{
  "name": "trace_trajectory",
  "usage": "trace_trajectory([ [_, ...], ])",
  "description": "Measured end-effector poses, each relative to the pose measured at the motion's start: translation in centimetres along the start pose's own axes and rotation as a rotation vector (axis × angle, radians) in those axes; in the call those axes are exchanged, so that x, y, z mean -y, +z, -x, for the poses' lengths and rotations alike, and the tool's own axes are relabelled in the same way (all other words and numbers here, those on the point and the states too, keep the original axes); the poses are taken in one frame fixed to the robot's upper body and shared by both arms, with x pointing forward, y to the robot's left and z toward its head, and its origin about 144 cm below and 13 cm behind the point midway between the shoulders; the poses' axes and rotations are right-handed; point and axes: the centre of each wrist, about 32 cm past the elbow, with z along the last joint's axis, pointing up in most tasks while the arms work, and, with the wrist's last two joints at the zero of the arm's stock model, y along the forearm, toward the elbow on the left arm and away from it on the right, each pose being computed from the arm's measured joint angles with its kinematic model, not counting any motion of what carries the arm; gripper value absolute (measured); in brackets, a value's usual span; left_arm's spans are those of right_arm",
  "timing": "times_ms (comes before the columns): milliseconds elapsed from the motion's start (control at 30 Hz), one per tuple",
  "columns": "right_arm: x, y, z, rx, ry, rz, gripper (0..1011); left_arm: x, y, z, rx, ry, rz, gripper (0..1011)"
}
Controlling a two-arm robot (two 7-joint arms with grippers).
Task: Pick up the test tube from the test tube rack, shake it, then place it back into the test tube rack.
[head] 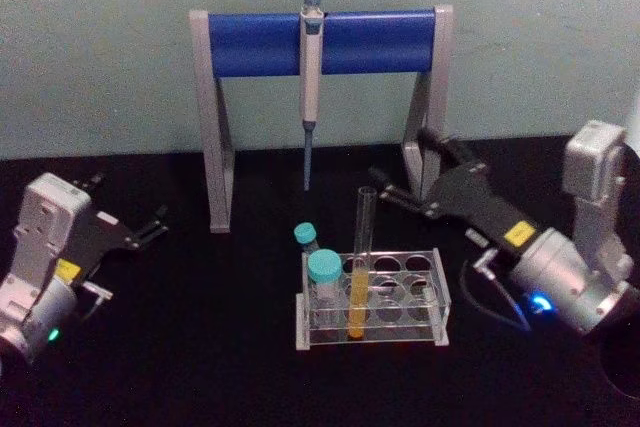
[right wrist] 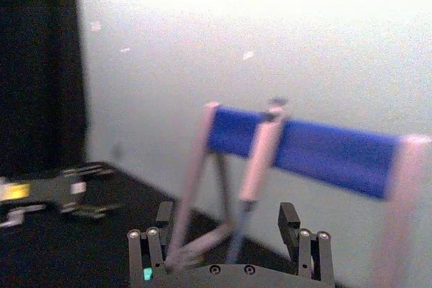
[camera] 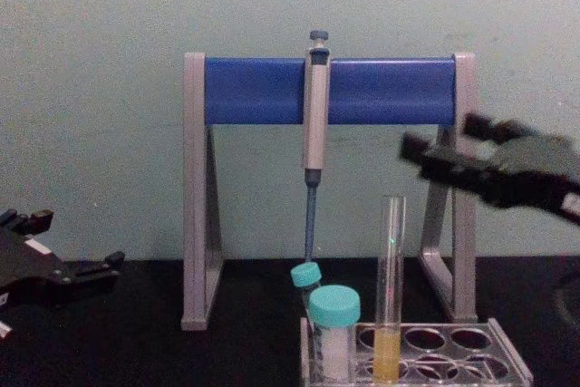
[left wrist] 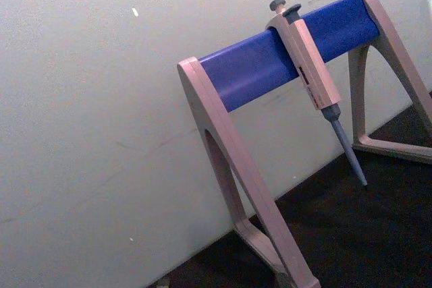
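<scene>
The test tube stands upright in the low clear test tube rack at the table's middle, with yellow-orange liquid in its lower end. In the chest view the test tube rises well above the rack. My right gripper hangs open behind and to the right of the tube's top, apart from it; it also shows as the right gripper and, with wide-spread fingers, as the right gripper. My left gripper rests open at the far left, low near the table.
Two teal-capped tubes stand in the rack's left end. Behind the rack a blue-and-grey stand holds a hanging pipette. The black tabletop has free room on both sides of the rack.
</scene>
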Motion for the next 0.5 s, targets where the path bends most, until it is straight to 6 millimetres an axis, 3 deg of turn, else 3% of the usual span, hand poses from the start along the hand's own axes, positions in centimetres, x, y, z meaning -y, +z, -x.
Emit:
trace_trajectory([
  [267, 2.1, 0.1, 0.1, 0.105, -0.239, 0.010, 1000, 0.0, 0.0, 0.0, 0.000, 0.000, 0.000, 1001],
  [500, 3.4, -2.0, 0.7, 0.120, -0.400, 0.131, 1000, 0.0, 0.0, 0.0, 0.000, 0.000, 0.000, 1001],
])
